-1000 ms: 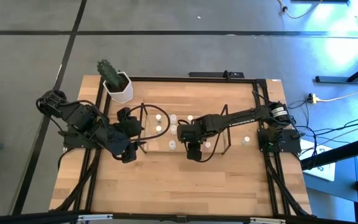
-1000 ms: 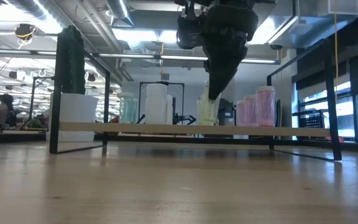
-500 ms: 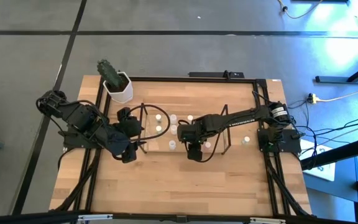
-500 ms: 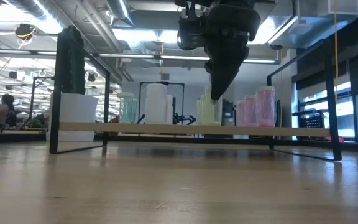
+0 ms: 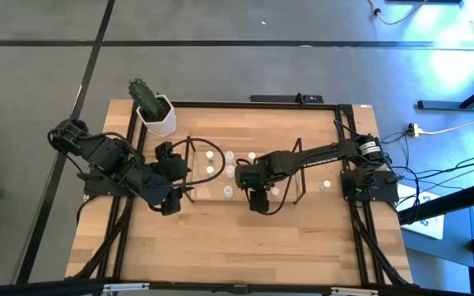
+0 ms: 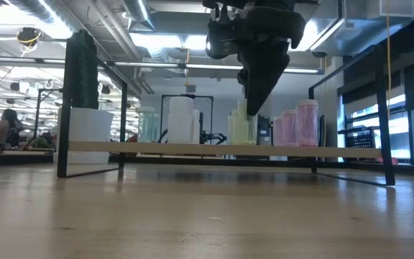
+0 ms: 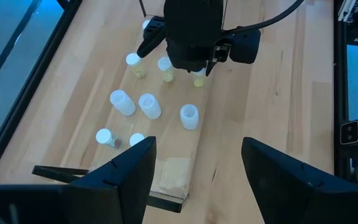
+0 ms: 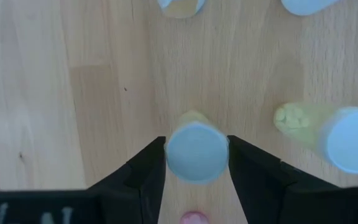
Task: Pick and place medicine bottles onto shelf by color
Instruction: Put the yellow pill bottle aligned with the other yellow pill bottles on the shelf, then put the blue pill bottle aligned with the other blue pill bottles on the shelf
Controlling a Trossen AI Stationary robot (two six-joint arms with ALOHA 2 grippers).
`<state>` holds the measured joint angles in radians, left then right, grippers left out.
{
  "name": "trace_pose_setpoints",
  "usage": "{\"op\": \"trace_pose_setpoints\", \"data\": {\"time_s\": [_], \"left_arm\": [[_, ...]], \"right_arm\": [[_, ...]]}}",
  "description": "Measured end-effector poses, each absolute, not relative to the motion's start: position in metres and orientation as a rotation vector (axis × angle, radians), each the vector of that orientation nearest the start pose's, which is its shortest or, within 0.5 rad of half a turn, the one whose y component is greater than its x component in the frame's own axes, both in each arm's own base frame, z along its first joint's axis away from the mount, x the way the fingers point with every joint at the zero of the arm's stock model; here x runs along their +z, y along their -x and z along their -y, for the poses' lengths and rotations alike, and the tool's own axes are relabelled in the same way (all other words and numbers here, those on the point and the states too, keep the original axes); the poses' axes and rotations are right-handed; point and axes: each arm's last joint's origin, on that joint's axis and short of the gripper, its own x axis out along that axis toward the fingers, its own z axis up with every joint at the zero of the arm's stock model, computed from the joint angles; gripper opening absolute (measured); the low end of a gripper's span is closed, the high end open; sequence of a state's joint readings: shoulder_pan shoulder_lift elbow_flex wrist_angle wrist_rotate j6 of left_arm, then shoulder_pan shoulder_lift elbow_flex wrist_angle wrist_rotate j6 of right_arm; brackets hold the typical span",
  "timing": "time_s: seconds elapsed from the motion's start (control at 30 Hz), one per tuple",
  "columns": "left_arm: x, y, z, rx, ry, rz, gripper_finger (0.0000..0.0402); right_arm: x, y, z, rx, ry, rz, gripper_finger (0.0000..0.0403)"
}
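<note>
The light wooden shelf [image 5: 245, 171] with dark wire ends stands mid-table. Several tiny pale bottles [image 7: 149, 106] stand on it, whitish, yellowish [image 7: 165, 65] and pink [image 6: 298, 122]. My right gripper [image 5: 257, 199] points down over the shelf's near side, its fingers on either side of a yellowish white-capped bottle [image 8: 197, 152]. In the low view its tip [image 6: 250, 111] is at the yellowish bottles [image 6: 239, 128]. My left gripper [image 5: 171, 202] is open and empty by the shelf's near left corner. Its fingers [image 7: 197, 180] are spread wide. My right gripper has let go of the yellowish bottle but is still at its white cap [image 8: 197, 152], one finger [image 8: 148, 171] on each side. The fingers come from above, pointing down. The bottle is upright. Whether its foot rests on the shelf board cannot be told.
A white hexagonal plant pot [image 5: 156, 117] stands at the table's far left. One bottle [image 5: 326, 187] stands on the table right of the shelf. A second yellowish bottle [image 8: 347, 140] is close beside the first one. The wooden table's near half [image 5: 237, 247] holds no objects.
</note>
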<state>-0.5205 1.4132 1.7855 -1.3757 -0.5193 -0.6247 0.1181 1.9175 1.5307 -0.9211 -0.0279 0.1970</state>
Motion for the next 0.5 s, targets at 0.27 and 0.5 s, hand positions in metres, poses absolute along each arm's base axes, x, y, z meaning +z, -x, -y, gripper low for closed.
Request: {"op": "trace_pose_setpoints", "data": {"time_s": [0.27,0.5], "left_arm": [[0.431,-0.211,0.104,0.264,0.087,-0.820,0.0231],[0.431,-0.211,0.104,0.264,0.087,-0.820,0.0231]], "right_arm": [[0.233,-0.378,-0.046,-0.003,-0.114,-1.283,0.0170],[0.248,-0.369,-0.044,-0.011,-0.128,-1.273,0.0170]]}}
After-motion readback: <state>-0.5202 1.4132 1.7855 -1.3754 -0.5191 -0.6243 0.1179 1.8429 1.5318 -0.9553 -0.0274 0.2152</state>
